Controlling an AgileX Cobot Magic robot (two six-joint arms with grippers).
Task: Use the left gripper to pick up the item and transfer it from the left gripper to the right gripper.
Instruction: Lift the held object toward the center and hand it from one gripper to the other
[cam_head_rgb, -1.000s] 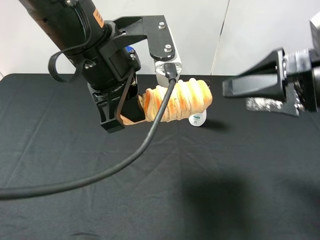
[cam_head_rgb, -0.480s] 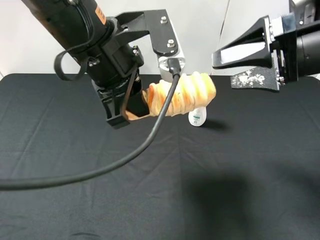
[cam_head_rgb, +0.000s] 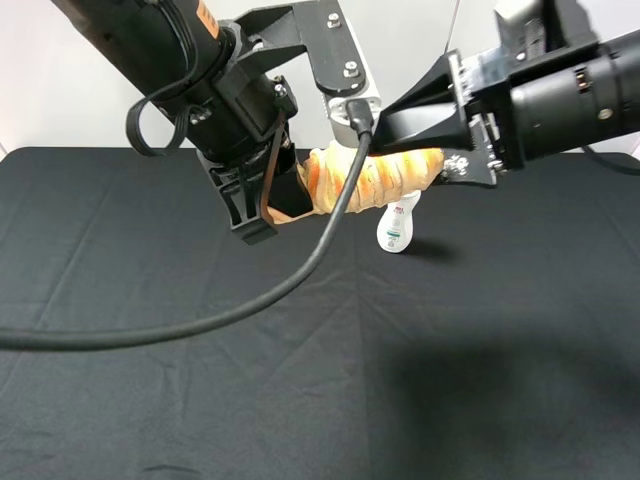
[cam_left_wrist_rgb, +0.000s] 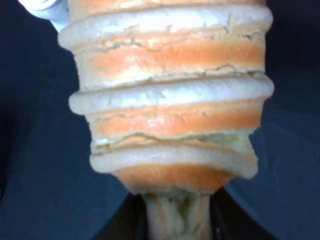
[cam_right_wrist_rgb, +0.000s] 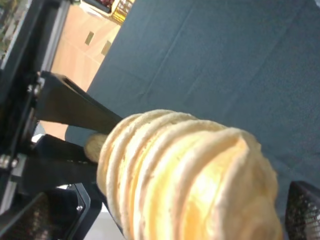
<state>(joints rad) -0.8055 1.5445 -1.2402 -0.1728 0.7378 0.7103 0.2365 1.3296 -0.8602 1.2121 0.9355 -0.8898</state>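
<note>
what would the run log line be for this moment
phase: handover | left hand: shut on bread roll | right hand: open, straddling its free end

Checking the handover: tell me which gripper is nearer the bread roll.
Left. The left gripper is clamped on one end of the bread roll; the right gripper stands open around the other.

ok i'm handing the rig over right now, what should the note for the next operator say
Left tool: shut on one end of the item, holding it roughly level above the black table.
Right tool: open, jaws either side of the item's free end, not closed on it.
A small white bottle stands on the table below the item; not part of the job.
Done: pickup, item presented. Left to do: close the right tool, then open the left.
</note>
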